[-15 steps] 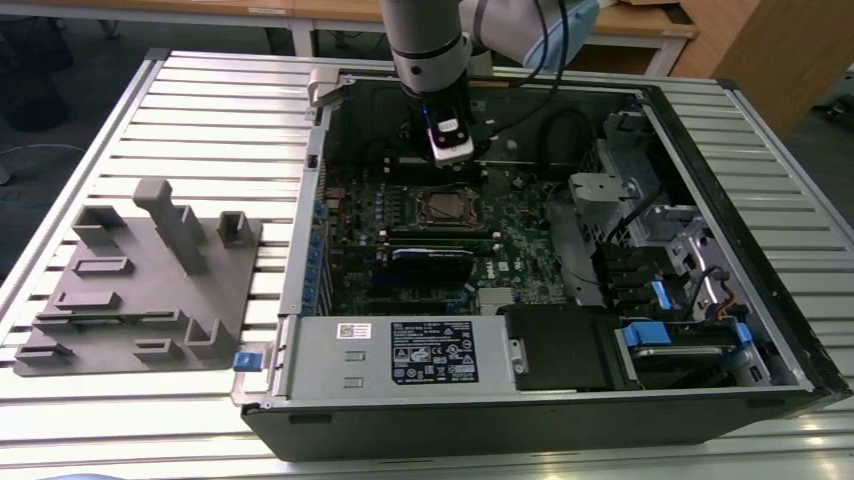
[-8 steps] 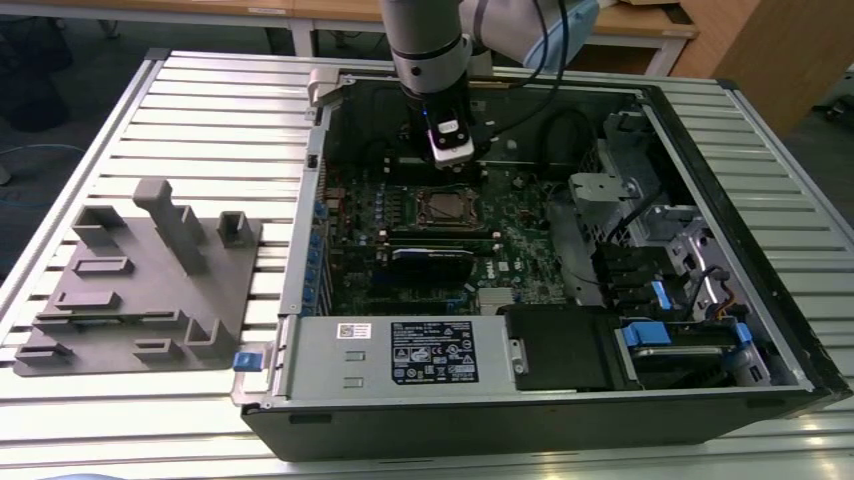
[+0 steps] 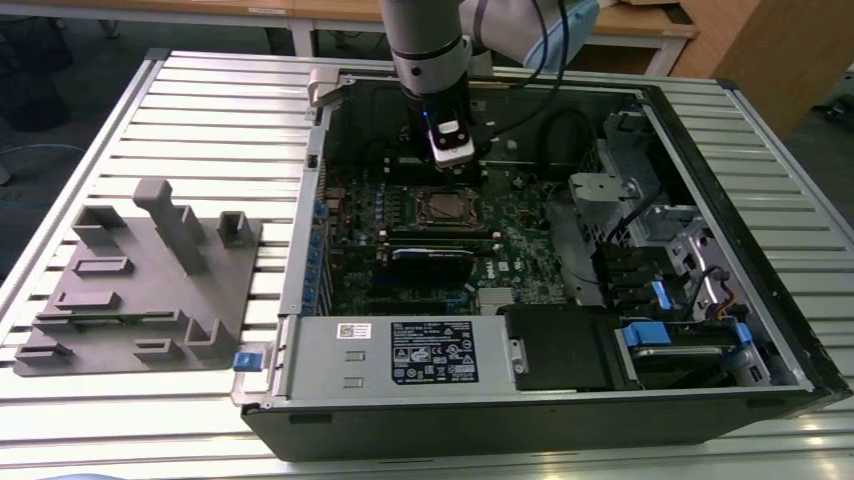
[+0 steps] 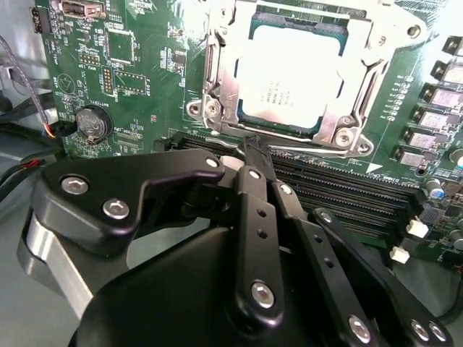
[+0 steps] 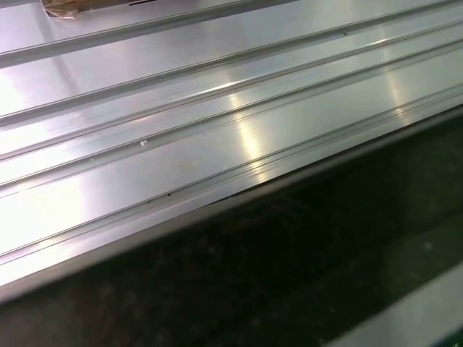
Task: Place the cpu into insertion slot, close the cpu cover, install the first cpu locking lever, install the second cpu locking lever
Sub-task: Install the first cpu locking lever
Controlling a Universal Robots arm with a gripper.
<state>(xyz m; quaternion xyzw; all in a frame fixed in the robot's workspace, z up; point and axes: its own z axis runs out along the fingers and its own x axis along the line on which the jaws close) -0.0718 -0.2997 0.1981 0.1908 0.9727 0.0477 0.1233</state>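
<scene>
Table of ribbed aluminium slats fills my exterior view. The open computer case lies on it, with a grey moulded fixture at the case's nine o'clock. The arm comes down into the case at its twelve o'clock end. The silver power supply sits along the six o'clock wall, and the green motherboard lies between the two.

The gripper hangs just at twelve o'clock of the socket. In the second wrist view I read its fingertips as pressed together with nothing between them. The gripper sits over the long black memory slots, just beside the insertion slot.

The cpu cover lies flat on the socket, framing the chip. The cpu is seated inside, its dull silver top showing through the cut-out. I cannot tell whether the levers are latched. A coin cell sits well apart on the board.
</scene>
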